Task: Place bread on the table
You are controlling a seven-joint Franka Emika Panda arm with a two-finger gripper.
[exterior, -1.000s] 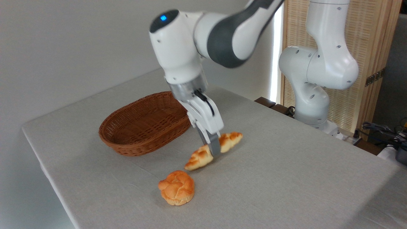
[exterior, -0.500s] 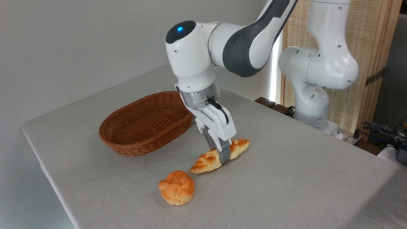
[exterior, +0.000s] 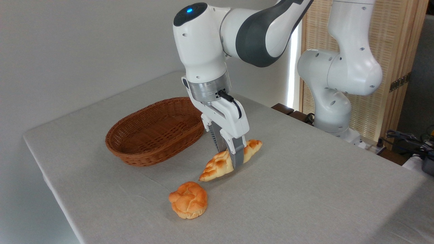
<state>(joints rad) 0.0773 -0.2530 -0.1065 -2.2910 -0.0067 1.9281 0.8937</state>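
On the left sits the brown oval wicker basket (exterior: 154, 130), empty, and just to its right the robot's white and grey pincer (exterior: 230, 159) is part open around the middle of the long golden braided bread (exterior: 228, 162). The bread tilts, its near left tip low by the grey cloth table (exterior: 305, 189), its far right end higher. To do this well, I think the pincer should go down slowly until the bread lies flat, away from the round orange bun (exterior: 188, 200), then let go softly.
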